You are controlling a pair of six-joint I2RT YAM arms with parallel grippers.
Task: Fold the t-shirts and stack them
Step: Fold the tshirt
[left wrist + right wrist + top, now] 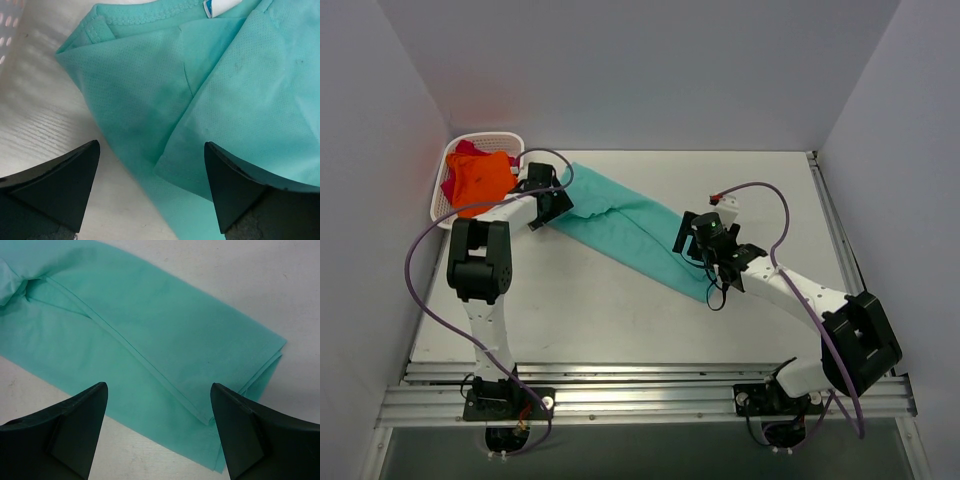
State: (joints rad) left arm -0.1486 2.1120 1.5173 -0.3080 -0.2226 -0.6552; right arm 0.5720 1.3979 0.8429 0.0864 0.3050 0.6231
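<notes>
On the tabletop (620, 320), the teal-green t-shirt (620, 225) lies folded into a long diagonal strip. The right end effector (698, 238) is over its nearer hem end, jaws spread wide and gripping nothing. Farther back, the left end effector (555, 200) is equally open over the collar end. The orange t-shirt (480, 180) and magenta-red t-shirt (465, 148) are heaped in the white lattice basket (485, 135) at the far left.

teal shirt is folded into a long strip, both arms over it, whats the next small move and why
Probably close the left gripper on the collar end of the teal shirt. Its fingers are open above that end, the right gripper is open over the hem, and the shirt lies as a narrow strip, so folding it end to end looks next.
</notes>
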